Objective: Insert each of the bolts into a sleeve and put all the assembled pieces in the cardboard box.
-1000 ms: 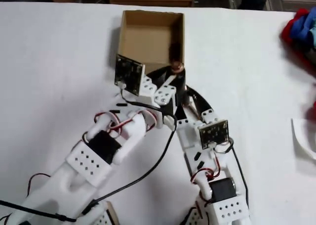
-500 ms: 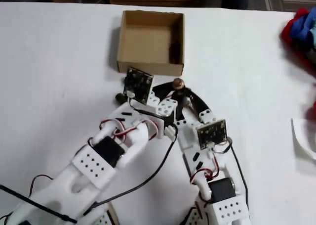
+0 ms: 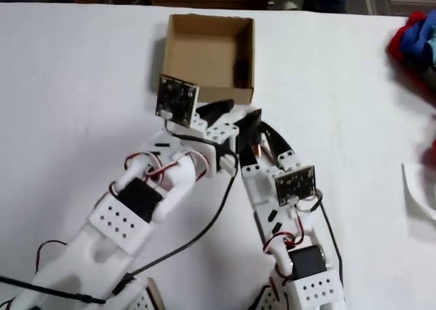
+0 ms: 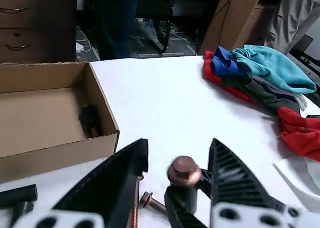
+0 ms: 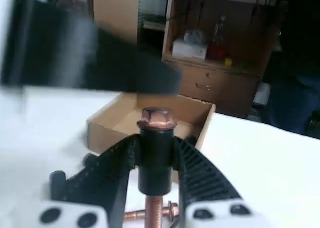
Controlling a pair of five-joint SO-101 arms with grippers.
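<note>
- The left wrist view picks out two spare black sleeves [image 4: 19,194] lying on the table [image 3: 354,85] just outside the cardboard box [image 3: 176,51]. From above, the left arm's camera board covers that spot.
- The box sits near the table's far edge, open side up. One assembled piece [image 4: 90,120] lies inside, against the wall nearer the clothes.
- The left gripper [image 4: 179,145] hangs just in front of the box with its fingers spread wide. They stand either side of the held bolt's head without touching it.
- The right gripper [image 5: 156,148] is clamped on an upright black sleeve [image 5: 156,163]. One copper bolt [image 5: 156,118] sits in it, head on top and shaft poking out below, a detail the high view blurs.
- Two loose bolts lie flat on the table beneath the two grippers.
- Open white table runs from the grippers out to a pile of clothes [image 3: 412,37] at the edge.
</note>
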